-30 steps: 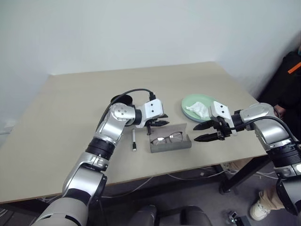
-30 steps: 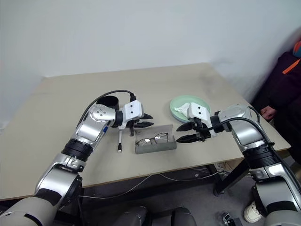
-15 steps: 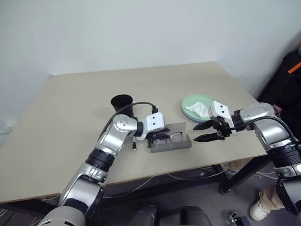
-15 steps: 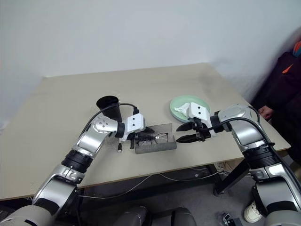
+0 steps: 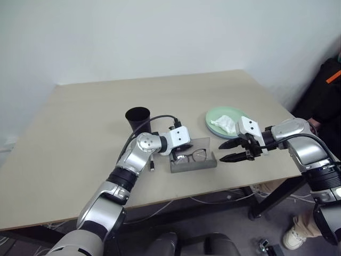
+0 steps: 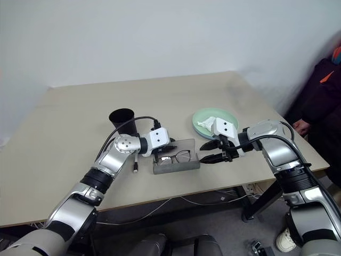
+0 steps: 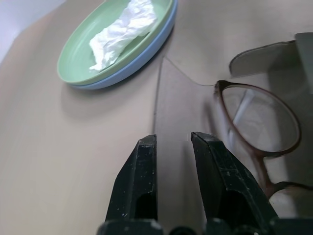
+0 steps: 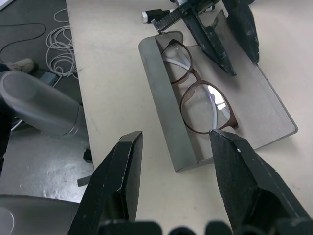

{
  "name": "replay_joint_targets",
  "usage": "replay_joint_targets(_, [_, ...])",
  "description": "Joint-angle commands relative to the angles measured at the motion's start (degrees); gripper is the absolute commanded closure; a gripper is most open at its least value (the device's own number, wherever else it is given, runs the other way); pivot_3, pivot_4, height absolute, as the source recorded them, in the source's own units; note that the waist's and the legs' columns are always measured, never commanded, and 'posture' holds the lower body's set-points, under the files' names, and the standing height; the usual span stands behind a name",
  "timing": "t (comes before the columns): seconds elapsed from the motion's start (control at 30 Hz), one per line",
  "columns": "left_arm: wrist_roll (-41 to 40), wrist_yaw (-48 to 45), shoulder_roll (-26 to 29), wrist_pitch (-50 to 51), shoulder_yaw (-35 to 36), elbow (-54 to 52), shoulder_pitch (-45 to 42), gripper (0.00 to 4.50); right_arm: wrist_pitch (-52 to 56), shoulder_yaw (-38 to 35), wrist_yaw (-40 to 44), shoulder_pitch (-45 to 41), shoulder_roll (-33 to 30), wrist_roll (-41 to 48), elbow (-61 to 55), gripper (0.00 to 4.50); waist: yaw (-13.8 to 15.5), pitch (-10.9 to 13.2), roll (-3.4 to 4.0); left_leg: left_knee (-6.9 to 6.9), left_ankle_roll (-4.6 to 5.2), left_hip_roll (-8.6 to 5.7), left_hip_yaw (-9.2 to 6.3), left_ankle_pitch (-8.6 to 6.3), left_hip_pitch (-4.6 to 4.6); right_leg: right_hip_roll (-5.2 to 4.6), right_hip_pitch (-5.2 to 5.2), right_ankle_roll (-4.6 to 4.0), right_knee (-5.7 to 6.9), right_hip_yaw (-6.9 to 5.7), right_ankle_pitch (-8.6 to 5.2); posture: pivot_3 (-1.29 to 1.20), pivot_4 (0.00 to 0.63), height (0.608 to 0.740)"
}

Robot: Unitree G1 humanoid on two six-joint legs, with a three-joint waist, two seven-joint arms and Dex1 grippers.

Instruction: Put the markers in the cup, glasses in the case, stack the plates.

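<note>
Glasses [image 8: 198, 93] lie inside the open grey case [image 5: 193, 160] near the counter's [image 5: 74, 128] near edge, lenses resting against the case's near wall. Brown plastic-looking frame, clear lenses: light, fragile, bends easily. Best not pinched at the lenses; take at the bridge or a temple if moved at all. Case looks felt-like, light, stiffish walls, flat hinged lid lying open on the far side; the lid edge is probably the place to grip for closing, and the case may slide on the smooth counter.

Left gripper [image 7: 173, 152] sits low over the open lid, fingers a narrow gap apart, pinching nothing visible. Right gripper [image 8: 176, 161] hangs just right of the case, fingers spread wide, empty.

Mint green plate sits on the blue plate [image 7: 142, 54], already stacked, far right of the case, with crumpled white tissue [image 7: 122, 29] on top. Plastic, light, rigid, slick rim.

One marker [image 5: 152, 162] lies on the counter just left of the case, slim, rolls easily. Black cup [image 5: 138, 118] stands upright beyond it, plain.

No brand, label text or writing readable anywhere.
</note>
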Motion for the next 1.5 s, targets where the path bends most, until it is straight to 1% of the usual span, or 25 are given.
replay_joint_targets(0.03, [-0.3,-0.4,-0.7,-1.0,-0.3,-0.5,-1.3,3.31,-0.1,-1.2,-0.4,-0.7,-0.7,0.4,-2.0,2.15,0.0,0.0,0.0,0.01,0.0,0.0,0.0,0.0,0.0,0.0,0.01,0.0,0.0,0.0,0.0,0.0,0.0,0.74])
replay_joint_targets(0.3, [-0.4,-3.1,-0.7,-1.0,-1.0,-1.5,-0.9,3.31,-0.2,-1.2,-0.9,-0.6,-0.6,0.4,-1.9,2.15,0.0,0.0,0.0,-0.01,0.0,0.0,0.0,0.0,0.0,0.01,-0.02,0.0,0.0,0.0,0.0,0.0,0.0,0.74])
replay_joint_targets(0.67, [0.1,-4.5,-0.3,-1.3,-2.2,-2.8,0.4,3.31,-0.7,-1.1,-1.4,-0.8,-0.3,0.4,-1.6,2.15,0.0,0.0,0.0,-0.01,0.0,0.0,-0.01,0.0,0.0,0.0,0.0,0.0,0.0,0.0,0.0,0.0,0.0,0.74])
replay_joint_targets(0.97, [-5.6,-6.0,-1.0,4.4,3.0,-6.7,-5.0,3.31,-1.5,-0.7,-1.3,-1.5,0.2,0.1,-0.5,2.15,0.0,0.0,0.0,0.0,0.0,0.0,-0.01,0.0,-0.02,0.0,-0.01,0.0,0.0,-0.01,0.0,0.0,0.0,0.74])
replay_joint_targets(1.1, [-7.5,-5.6,-1.4,6.4,4.8,-6.8,-8.1,3.31,-1.9,-0.6,-1.3,-1.7,0.5,0.0,-0.1,2.15,0.0,0.0,-0.01,0.0,0.0,0.0,-0.01,0.0,-0.02,0.0,-0.01,0.0,0.0,-0.02,0.0,0.0,0.0,0.74])
replay_joint_targets(1.23, [-5.9,-2.3,-1.2,3.7,5.1,-2.1,-10.6,3.31,-2.1,-0.5,-1.3,-1.9,0.8,0.0,0.0,2.15,0.0,0.0,-0.01,-0.01,0.0,0.0,-0.01,0.0,-0.01,0.01,-0.01,0.0,0.0,-0.01,0.0,0.0,0.0,0.74])
replay_joint_targets(1.33, [-1.4,2.3,0.3,0.5,3.0,5.5,-12.2,3.31,-2.1,-0.5,-1.3,-2.0,0.9,0.0,0.0,2.15,-0.1,0.0,-0.01,0.0,0.0,0.0,-0.01,0.0,0.04,0.02,0.02,0.0,0.0,0.0,0.0,0.0,0.0,0.74])
replay_joint_targets(1.47, [1.1,5.7,0.3,-2.1,2.5,14.7,-13.8,3.31,-2.1,-0.5,-1.3,-2.0,0.9,0.0,0.0,2.15,0.0,0.0,-0.01,-0.01,0.0,0.0,-0.01,0.0,0.02,0.02,0.0,0.01,0.01,-0.01,0.0,0.0,0.0,0.74])
replay_joint_targets(1.5, [1.5,6.5,0.2,-2.3,2.6,17.1,-14.2,3.5,-2.2,-0.6,-1.3,-2.0,0.8,0.0,0.0,2.15,0.0,0.0,-0.02,-0.01,0.0,0.0,-0.01,0.0,0.01,0.03,0.0,0.01,0.0,-0.02,0.0,0.0,0.0,0.74])
